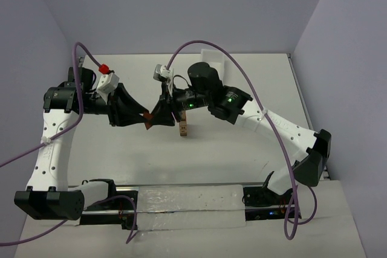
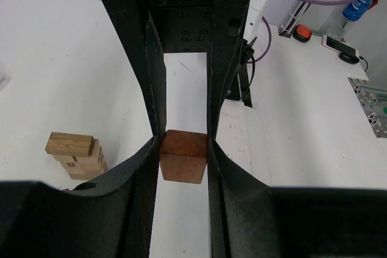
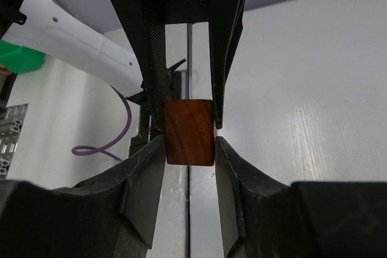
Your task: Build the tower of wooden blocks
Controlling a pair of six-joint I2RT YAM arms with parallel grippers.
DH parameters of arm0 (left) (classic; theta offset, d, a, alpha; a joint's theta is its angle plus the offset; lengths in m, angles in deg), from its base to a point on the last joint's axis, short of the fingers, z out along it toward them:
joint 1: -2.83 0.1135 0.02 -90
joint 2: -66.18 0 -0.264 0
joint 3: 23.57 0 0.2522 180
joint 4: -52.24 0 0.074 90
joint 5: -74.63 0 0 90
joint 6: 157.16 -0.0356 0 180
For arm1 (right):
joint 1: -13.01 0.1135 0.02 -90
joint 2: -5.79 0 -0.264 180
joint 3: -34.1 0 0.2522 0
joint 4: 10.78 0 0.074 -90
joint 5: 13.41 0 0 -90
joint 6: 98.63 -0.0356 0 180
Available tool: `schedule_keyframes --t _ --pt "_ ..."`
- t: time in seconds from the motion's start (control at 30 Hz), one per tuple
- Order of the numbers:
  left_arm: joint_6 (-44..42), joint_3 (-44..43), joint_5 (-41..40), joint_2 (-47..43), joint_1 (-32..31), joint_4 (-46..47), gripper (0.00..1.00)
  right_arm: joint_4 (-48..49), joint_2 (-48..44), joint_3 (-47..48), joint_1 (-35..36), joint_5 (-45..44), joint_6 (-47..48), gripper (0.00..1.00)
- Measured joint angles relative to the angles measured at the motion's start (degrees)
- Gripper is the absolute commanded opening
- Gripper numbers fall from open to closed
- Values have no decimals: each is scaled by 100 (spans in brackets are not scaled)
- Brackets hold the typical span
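Between left gripper fingers, reddish block

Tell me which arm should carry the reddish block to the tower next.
Right. Both grippers' jaws flank the reddish block, and the tower stands on the right arm's side, close beside the right gripper. The left gripper would have to reach past the right one.

The reddish-brown wooden cube looks smooth with a faint sheen, the stacked pale tan wooden blocks show matt grain, and the white table is matt.
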Motion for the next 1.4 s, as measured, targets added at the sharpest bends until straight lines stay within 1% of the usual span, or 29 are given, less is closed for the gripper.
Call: schedule_keyframes --t 0.13,0.17,0.23,0.27,0.3,0.43,0.5,0.57,0.6,0.77,0.9,1.03,1.13,1.3,1.4 --pt "0 0 3 -2 11 -7 0 -44 12 37 2 -2 77 42" --pt "0 0 2 -2 16 -7 0 -57 12 43 2 -2 93 38" --pt "0 0 11 -2 18 -7 0 -78 16 60 2 -11 136 21" --pt "0 0 22 -2 20 -9 1 -86 16 64 4 -17 171 3" --pt "-4 0 18 -2 20 -7 3 -88 16 64 4 -17 203 0" --pt "-5 14 28 -2 28 -8 32 -129 21 90 18 -48 213 0" --pt "-5 24 39 -2 30 -7 43 -163 25 109 24 -66 220 0" --pt "-8 38 45 -4 33 -5 86 -190 25 118 28 -81 224 0" --pt "-12 51 44 -7 35 4 99 -202 25 121 31 -87 225 0" --pt "-14 107 43 -14 217 -15 99 -280 23 139 41 -179 221 0" --pt "-12 107 43 -17 796 -9 99 -518 -7 128 35 -626 169 0" --pt "-49 107 41 -15 1496 -7 99 -925 -133 104 3 -1535 -17 0" --pt "-156 110 41 -28 1812 -8 99 -1282 -203 116 -77 -2218 -275 0" --pt "-288 242 42 -162 2287 -9 99 -1898 -207 240 -396 -3171 -1081 0" --pt "-299 389 42 -272 2498 35 99 -2256 -151 468 -666 -3469 -1581 0"
